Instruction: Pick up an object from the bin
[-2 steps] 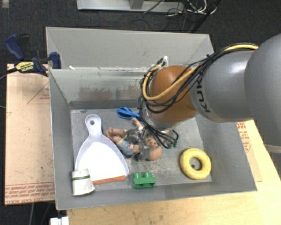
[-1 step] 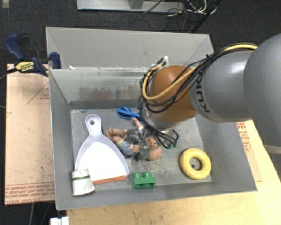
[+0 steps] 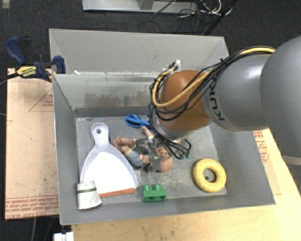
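Hand (image 3: 153,152): bin centre, largely hidden under orange wrist cover (image 3: 183,102); opening cannot be told. Over flesh-coloured doll (image 3: 122,143), partly obscured. Blue item (image 3: 134,119) above it, half hidden.

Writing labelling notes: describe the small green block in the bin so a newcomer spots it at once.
Find the grey metal bin and follow its floor to the near wall. The small green rectangular block lies there, between the white plastic dustpan and the yellow ring. It is the only green, boxy thing.
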Controlling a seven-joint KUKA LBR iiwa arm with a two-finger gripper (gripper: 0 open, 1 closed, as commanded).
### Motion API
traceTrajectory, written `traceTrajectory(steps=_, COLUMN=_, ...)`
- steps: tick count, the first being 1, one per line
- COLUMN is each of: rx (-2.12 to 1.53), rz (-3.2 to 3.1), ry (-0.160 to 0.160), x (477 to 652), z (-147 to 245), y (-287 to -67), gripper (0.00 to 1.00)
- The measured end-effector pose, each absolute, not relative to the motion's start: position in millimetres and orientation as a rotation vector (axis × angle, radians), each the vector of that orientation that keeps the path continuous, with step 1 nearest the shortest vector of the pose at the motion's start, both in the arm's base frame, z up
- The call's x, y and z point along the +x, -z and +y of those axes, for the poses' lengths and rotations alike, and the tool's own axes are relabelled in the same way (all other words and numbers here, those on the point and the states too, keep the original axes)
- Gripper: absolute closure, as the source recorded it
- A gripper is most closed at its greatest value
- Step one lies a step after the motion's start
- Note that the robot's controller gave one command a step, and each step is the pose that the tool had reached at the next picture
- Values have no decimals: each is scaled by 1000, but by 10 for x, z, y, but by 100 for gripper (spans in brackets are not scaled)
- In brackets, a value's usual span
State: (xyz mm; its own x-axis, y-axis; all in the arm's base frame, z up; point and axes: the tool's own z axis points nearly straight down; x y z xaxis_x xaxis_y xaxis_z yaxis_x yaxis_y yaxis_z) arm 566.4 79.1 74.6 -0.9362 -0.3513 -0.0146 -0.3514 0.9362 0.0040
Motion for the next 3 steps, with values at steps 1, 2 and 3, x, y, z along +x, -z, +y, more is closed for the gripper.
traceTrajectory(steps=1, rx=-558, rz=3078, ry=-11, x=5664, z=790, y=-745, gripper=100)
traceTrajectory(steps=2, rx=-558, rz=3078, ry=-11, x=5664, z=790, y=-746, gripper=100)
traceTrajectory(steps=3, rx=-629, rz=3062, ry=-12, x=5697, z=754, y=-2103, gripper=100)
